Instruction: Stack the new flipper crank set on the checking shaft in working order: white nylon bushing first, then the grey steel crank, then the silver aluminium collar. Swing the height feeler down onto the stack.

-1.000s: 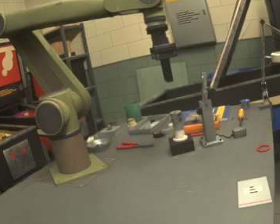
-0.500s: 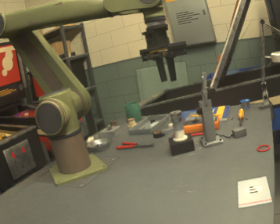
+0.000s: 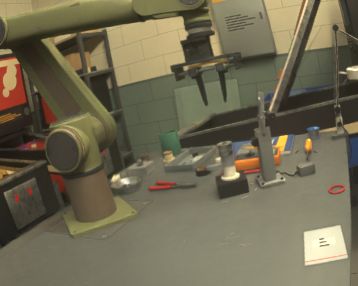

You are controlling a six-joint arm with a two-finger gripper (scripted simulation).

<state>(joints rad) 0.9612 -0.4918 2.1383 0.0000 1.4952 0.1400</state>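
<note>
The checking shaft [image 3: 225, 156] stands on a black block [image 3: 232, 184] mid-bench, with a white bushing [image 3: 230, 172] around its foot and a grey piece at its top. My gripper [image 3: 212, 98] hangs open and empty high above the bench, a little left of the shaft. The height feeler post [image 3: 264, 145] stands upright on its plate just right of the block. A shallow grey parts tray [image 3: 190, 159] lies behind the shaft. A small pale ring-shaped part [image 3: 168, 155] sits left of the tray.
The arm's base [image 3: 90, 200] fills the bench's left end. Red-handled pliers [image 3: 171, 185] lie left of the block, a metal dish [image 3: 125, 183] beyond them. An orange tool [image 3: 258, 162], a screwdriver [image 3: 308, 147], a small grey box [image 3: 306, 168] and a red ring [image 3: 336, 189] lie to the right.
</note>
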